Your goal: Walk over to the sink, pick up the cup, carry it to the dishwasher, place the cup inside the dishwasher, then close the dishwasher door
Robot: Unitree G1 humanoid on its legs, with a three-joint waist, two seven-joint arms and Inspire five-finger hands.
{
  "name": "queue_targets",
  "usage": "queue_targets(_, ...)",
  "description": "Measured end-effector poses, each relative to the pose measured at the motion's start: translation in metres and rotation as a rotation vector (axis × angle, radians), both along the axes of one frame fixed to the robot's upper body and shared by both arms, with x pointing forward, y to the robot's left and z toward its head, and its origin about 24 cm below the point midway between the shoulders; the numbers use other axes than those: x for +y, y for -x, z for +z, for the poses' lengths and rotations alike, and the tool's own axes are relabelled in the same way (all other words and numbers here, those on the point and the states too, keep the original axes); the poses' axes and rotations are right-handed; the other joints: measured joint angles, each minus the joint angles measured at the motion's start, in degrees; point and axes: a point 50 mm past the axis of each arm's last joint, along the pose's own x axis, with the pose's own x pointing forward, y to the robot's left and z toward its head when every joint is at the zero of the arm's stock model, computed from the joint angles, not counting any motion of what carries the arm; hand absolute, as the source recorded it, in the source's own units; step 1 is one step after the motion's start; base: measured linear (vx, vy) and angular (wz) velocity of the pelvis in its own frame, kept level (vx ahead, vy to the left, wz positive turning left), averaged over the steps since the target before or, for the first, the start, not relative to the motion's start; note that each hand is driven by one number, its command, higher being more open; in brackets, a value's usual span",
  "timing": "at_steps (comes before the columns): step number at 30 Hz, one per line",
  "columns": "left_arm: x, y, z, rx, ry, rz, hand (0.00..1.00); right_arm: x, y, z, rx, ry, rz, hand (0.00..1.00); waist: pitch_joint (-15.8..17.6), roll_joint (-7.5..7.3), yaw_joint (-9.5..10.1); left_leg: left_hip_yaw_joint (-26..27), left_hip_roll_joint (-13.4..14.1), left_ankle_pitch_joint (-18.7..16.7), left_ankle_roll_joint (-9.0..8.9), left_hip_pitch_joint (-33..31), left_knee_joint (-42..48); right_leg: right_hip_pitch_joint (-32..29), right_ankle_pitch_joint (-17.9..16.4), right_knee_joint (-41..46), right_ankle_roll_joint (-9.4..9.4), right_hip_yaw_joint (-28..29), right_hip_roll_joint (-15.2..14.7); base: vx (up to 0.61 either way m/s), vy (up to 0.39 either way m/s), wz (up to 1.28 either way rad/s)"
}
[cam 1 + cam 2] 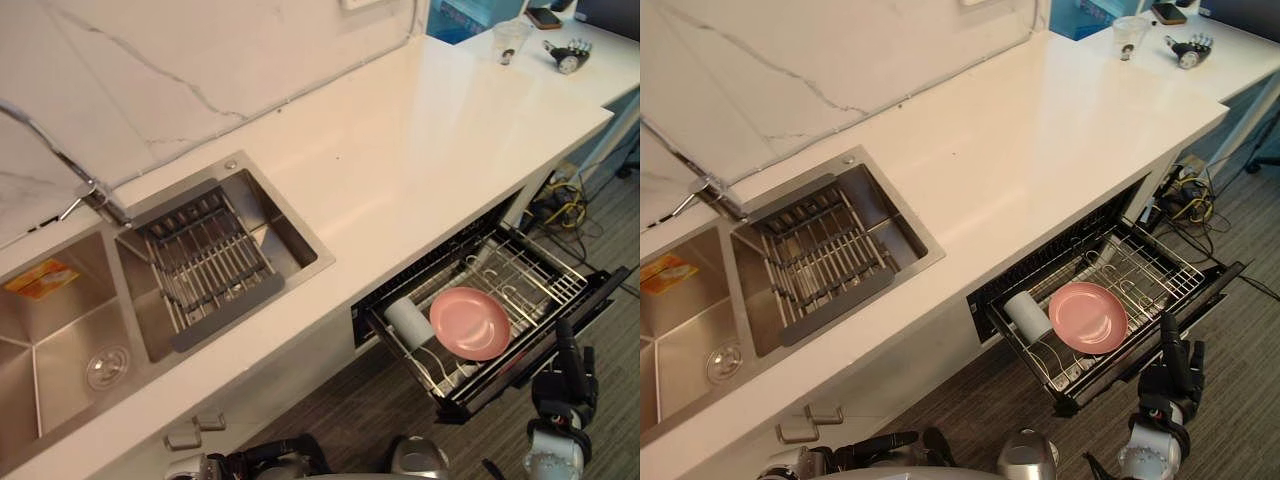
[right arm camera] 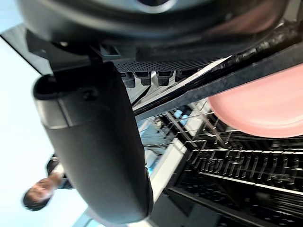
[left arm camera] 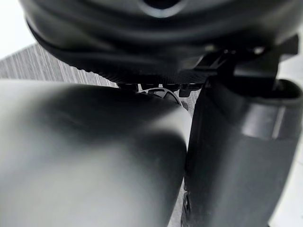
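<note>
Cup – a pale one – lies on its side in the wire rack of the dishwasher, at the end of the rack nearest the sink, its side touching a pink plate that leans in the same rack. The dishwasher's drawer stands pulled out from under the white table. The right hand is just outside the dishwasher's dark front edge, fingers straight and pointing forward and somewhat down, holding nothing. The left hand hangs low, well apart from the dishwasher, on its sink side – it is open. In the sink basin nearer the dishwasher sits a grey drying rack. Far beyond the dishwasher, on the table's distant corner, stands a clear tumbler.
</note>
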Motion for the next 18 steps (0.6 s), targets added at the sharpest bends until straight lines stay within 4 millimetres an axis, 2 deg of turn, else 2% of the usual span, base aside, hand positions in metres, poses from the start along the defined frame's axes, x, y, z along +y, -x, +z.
queue_targets(2,0.000,-0.001,0.000,-0.012,0.005,0.017,1.00,0.002,-0.008,0.001,-0.004,-0.006,0.010,1.00,0.12,0.06,1.01,-0.67,0.35,0.05,-0.03,-0.60,1.02,0.22,0.09,0.03,-0.19,-0.49,0.03,-0.14,0.008,0.15)
queue_targets(6,0.000,-0.003,0.001,-0.024,0.006,0.029,1.00,0.008,-0.023,0.005,-0.014,0.004,0.064,1.00,0.37,0.53,1.68,-1.21,1.12,-0.16,0.02,-1.58,3.02,0.15,-0.14,0.16,0.01,-0.36,0.45,-0.11,0.001,0.02)
queue_targets(7,0.000,-0.004,0.001,-0.035,0.007,0.029,1.00,0.009,-0.029,0.008,-0.015,0.017,0.089,1.00,0.67,1.05,2.05,-1.34,1.43,-0.29,0.07,-1.72,3.71,0.08,-0.23,0.25,-0.15,0.15,0.79,-0.09,-0.010,-0.08)
queue_targets(10,-0.005,0.001,-0.002,-0.107,0.020,0.157,1.00,0.012,-0.050,0.020,-0.024,0.059,0.135,1.00,1.60,2.49,2.84,-1.73,1.87,-0.46,0.28,-2.53,5.07,-1.26,-0.63,1.13,-0.83,1.54,1.19,-0.08,-0.011,-0.17)
queue_targets(13,-0.009,0.007,-0.005,-0.152,0.030,0.307,1.00,0.018,-0.065,0.028,-0.035,0.106,0.175,1.00,2.64,3.28,3.75,-2.83,2.16,-0.41,0.35,-3.76,6.08,-2.35,-0.69,2.29,-0.98,1.22,1.15,-0.04,-0.034,0.00)
queue_targets(16,-0.014,0.006,-0.006,-0.201,0.022,0.329,1.00,0.021,-0.077,0.033,-0.050,0.119,0.189,1.00,3.07,3.73,4.74,-4.67,2.03,-0.09,0.84,-4.62,6.18,-2.32,-1.05,2.83,-1.55,-0.33,1.05,-0.03,-0.049,0.24)
queue_targets(18,-0.016,0.003,-0.005,-0.210,0.022,0.354,1.00,0.024,-0.096,0.043,-0.086,0.109,0.200,1.00,4.04,3.91,4.94,-5.95,1.67,0.52,1.66,-4.85,5.46,-2.21,-1.39,3.44,-1.95,-1.62,0.80,-0.03,-0.044,0.27)
